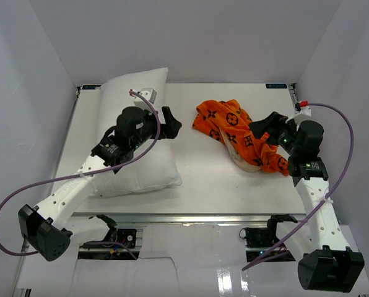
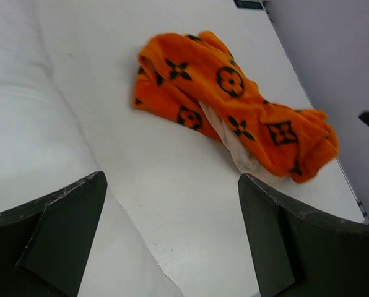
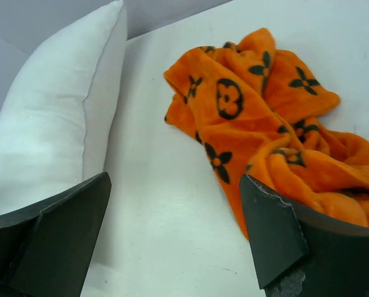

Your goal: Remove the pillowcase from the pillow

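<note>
Top external view. Bench point(image 1: 203, 185): white, with both task items lying on it, well apart.

Pillow point(image 1: 144, 170): bare white, on the left side, long axis running far to near. No orange cloth on it anywhere that shows. Left arm crosses over it.

Pillowcase point(image 1: 234, 127): crumpled orange heap right of centre, fully off the pillow. Its long axis runs from far-left to near-right. A pale patch shows at its near edge, probably the inner face. A bare strip of bench lies between heap and pillow.

Left end effector point(image 1: 171, 122): over the pillow's right edge, pointing right toward the heap. Left wrist view: fingers point(image 2: 60, 235) spread wide, nothing between them, pillow point(image 2: 23, 142) at left, pillowcase point(image 2: 234, 105) ahead across bare bench.

Right end effector point(image 1: 265, 131): at the heap's near-right end, well above the cloth, not touching it. Right wrist view: fingers point(image 3: 277, 235) wide apart, no cloth pinched. Pillowcase point(image 3: 252, 124) lies ahead and runs under the right finger, pillow point(image 3: 48, 124) beyond at left.

Judgement: task looks complete, cover and pillow separated, neither held. The right arm is much the nearer to the pillowcase. Any regrasp would fall to it, reaching left and away along the heap's axis. Otherwise both arms only need to draw back, being already well clear.
</note>
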Robot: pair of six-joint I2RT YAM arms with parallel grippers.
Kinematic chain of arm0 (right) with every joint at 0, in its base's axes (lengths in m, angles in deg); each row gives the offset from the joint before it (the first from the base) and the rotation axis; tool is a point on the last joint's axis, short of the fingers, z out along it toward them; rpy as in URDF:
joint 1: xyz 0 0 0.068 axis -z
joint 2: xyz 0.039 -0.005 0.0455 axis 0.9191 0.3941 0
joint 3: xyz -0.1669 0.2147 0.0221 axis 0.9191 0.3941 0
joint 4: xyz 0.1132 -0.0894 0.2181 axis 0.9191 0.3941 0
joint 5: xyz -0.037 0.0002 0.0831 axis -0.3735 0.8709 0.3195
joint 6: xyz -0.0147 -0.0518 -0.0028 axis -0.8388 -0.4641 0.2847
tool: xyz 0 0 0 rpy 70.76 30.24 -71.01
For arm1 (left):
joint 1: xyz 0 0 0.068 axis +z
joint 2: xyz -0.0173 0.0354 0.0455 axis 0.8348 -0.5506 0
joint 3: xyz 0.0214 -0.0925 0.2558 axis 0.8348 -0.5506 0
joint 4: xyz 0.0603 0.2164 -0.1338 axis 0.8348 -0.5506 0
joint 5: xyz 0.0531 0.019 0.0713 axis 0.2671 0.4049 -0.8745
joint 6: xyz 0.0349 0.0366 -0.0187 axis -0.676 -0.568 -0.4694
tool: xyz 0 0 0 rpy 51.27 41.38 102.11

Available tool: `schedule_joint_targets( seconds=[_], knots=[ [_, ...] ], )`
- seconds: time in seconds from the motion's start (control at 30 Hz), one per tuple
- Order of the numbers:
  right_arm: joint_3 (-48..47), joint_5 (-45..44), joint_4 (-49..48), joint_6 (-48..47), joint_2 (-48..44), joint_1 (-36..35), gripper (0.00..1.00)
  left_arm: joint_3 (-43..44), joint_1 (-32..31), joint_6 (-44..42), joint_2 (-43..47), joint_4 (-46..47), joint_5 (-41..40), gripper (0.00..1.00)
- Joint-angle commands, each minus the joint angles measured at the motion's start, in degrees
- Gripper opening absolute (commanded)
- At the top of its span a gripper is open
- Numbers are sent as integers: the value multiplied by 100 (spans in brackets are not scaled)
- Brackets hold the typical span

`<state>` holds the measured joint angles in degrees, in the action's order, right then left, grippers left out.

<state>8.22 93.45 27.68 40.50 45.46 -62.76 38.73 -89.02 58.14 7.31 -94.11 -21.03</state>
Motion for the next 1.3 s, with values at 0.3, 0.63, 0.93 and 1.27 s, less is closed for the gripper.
schedule_joint_targets(
  seconds=[0.3,0.63,0.93,1.27],
  knots=[
    [-50,-2566,1246,-1095,-481,-3434,90,-2480,-862,216,1418,1516,1366,98],
    [556,-2428,693,-1439,-956,-4262,90,-3773,-1239,155,3633,1727,1050,98],
    [1075,-2409,261,-1386,-1801,-4262,90,-4010,-1627,84,3863,1885,987,98],
    [1040,-2251,226,-1395,-1493,-4262,90,-3913,-1697,84,3766,1850,1068,98]
  ],
)
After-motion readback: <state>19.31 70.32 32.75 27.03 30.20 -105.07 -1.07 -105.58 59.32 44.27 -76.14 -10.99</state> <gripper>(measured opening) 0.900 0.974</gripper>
